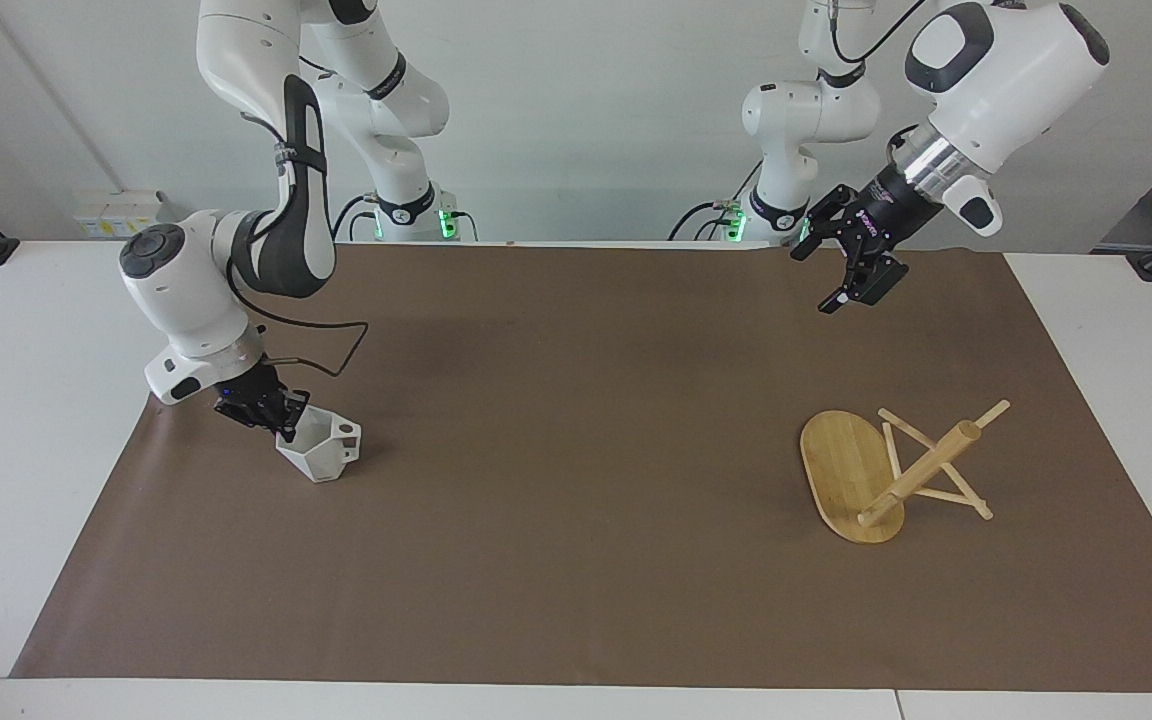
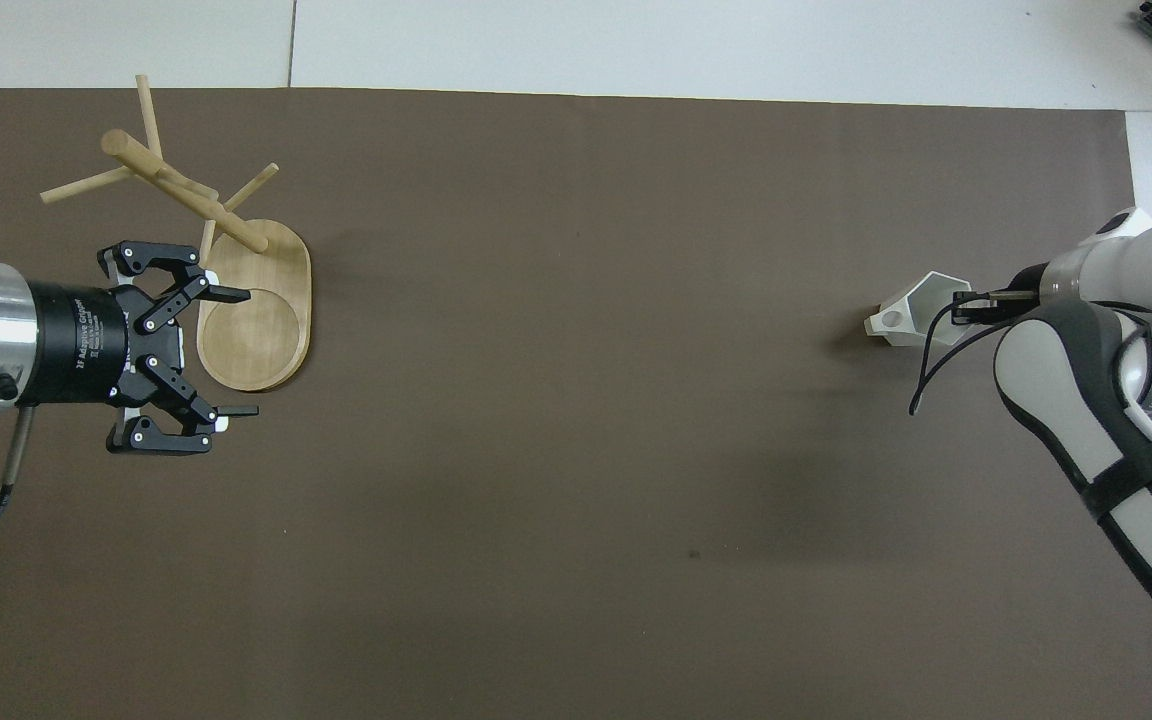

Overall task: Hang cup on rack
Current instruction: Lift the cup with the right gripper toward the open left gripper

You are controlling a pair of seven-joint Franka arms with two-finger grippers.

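Note:
The white faceted cup (image 1: 324,452) (image 2: 908,313) sits on the brown mat at the right arm's end of the table, its handle with the round hole pointing toward the table's middle. My right gripper (image 1: 286,425) (image 2: 958,305) is shut on the cup's rim, one finger inside and one outside. At the left arm's end stands the bamboo rack, with an oval base (image 1: 841,465) (image 2: 261,330). Its post (image 1: 921,472) (image 2: 181,190) slants away from the base, and thin pegs cross it. My left gripper (image 1: 813,280) (image 2: 250,352) hangs open in the air over the mat by the rack's base, touching nothing.
The brown mat (image 1: 576,520) covers most of the white table (image 1: 26,420). A black cable (image 1: 326,350) loops from the right wrist just above the mat, close to the cup.

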